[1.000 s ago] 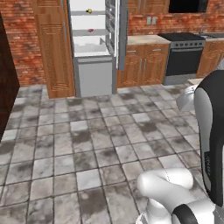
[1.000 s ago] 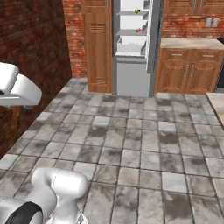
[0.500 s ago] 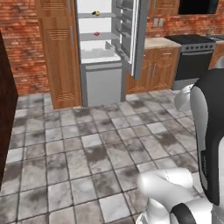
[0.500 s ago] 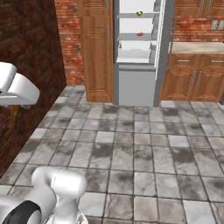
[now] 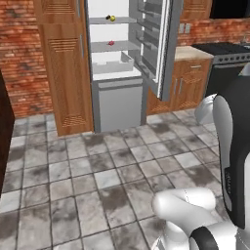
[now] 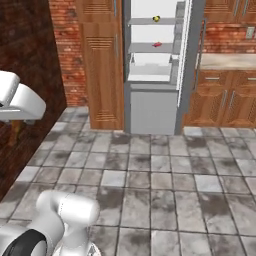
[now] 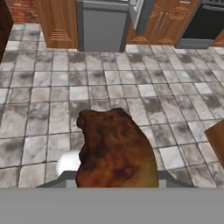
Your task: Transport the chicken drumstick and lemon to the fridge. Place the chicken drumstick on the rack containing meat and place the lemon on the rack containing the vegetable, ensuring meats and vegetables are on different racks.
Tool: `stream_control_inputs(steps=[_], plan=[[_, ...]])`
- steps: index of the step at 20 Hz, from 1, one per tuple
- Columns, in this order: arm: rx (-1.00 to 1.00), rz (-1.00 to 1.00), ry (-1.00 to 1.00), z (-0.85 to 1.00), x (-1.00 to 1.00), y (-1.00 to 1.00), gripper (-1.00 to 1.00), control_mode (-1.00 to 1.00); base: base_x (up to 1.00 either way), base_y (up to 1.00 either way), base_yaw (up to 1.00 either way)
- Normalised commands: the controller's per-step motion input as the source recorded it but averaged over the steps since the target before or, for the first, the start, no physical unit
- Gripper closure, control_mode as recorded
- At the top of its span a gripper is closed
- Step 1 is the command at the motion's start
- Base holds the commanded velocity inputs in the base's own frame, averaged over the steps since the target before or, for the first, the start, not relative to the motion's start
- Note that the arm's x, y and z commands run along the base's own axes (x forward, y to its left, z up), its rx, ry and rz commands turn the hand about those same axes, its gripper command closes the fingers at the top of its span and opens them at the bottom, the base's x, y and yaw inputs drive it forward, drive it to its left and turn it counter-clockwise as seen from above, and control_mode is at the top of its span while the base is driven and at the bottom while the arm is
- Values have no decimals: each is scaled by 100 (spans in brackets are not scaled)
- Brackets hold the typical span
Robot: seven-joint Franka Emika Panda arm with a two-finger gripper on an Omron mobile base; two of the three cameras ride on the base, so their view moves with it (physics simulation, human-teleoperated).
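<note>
Your jaws clamped on the chicken drumstick (image 7: pixel 116 151), lower centre of the hand view, over the tiled floor (image 7: pixel 109 94), the open fridge (image 5: pixel 128 66) upper centre of both base views, lemon (image 5: pixel 113 18) on its upper shelf (image 5: pixel 113 20), red meat chunk (image 5: pixel 111 43) one shelf below

Tiled floor (image 5: pixel 97 180) lies bare up to the fridge (image 5: pixel 119 105). Fridge door (image 5: pixel 158 44) stands swung open on the right, wooden cabinet (image 5: pixel 61 68) flanks the left. Lemon (image 5: pixel 113 18) sits on upper shelf, red chunk (image 5: pixel 111 43) on the shelf below.
</note>
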Motion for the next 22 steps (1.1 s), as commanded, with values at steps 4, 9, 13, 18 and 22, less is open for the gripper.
stream_control_inputs(steps=[4,9,13,18,22], plan=[[0,0,0,0,0,0,100,100,100,7,0],[0,0,0,0,0,0,100,100,100,0,-1],[0,0,0,0,0,0,100,100,100,0,-10],[0,0,0,0,0,0,100,100,100,17,-21],[0,0,0,0,0,0,100,100,100,29,-29]])
